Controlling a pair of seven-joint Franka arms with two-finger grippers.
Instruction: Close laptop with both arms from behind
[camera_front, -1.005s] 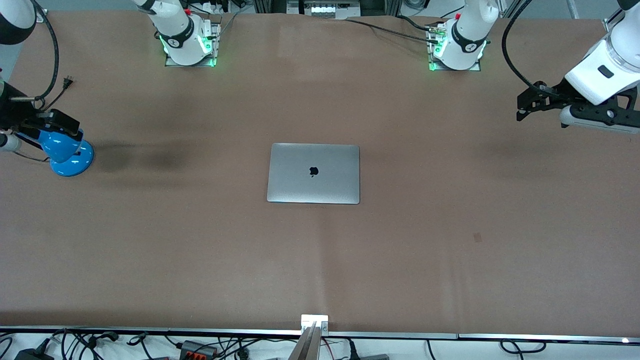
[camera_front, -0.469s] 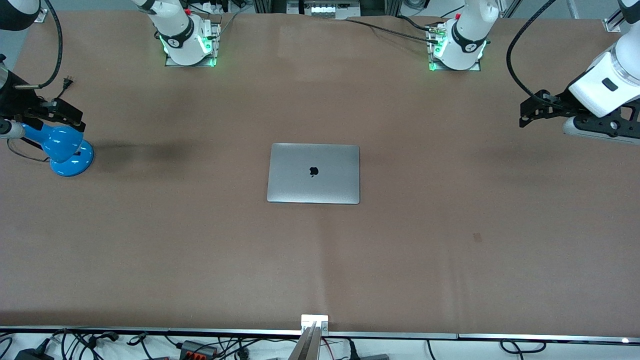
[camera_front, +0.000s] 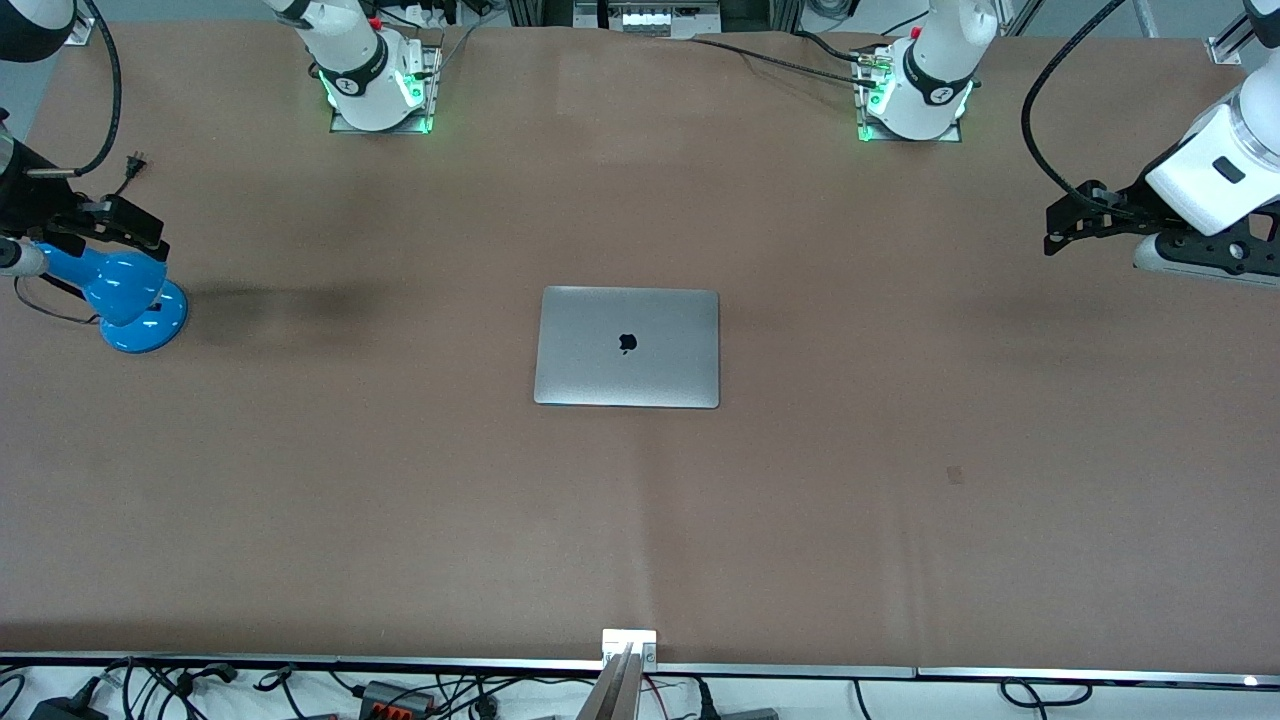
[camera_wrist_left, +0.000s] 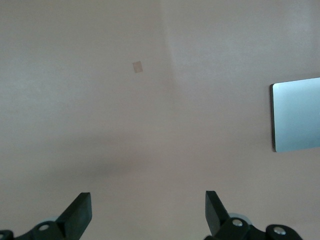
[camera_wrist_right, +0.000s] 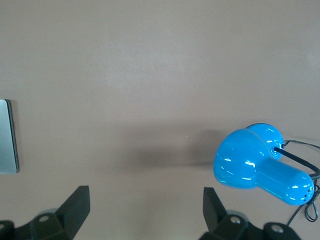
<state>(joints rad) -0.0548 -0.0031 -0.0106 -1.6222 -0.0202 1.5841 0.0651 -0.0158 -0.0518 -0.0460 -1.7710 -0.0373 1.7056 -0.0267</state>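
both grippers spread wide, empty — left gripper (camera_front: 1062, 218) and right gripper (camera_front: 118, 228) have stayed about where they were, out at the table ends. laptop (camera_front: 628, 346) lies mid-table, lid already flat — looks finished.

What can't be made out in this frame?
- Laptop: keyboard and screen hidden under its shut lid; both wrist views cut it off at an edge.
- Blue lamp: the right gripper covers part of its head in the front view.
- Left gripper: only its open fingertips show in its wrist view.
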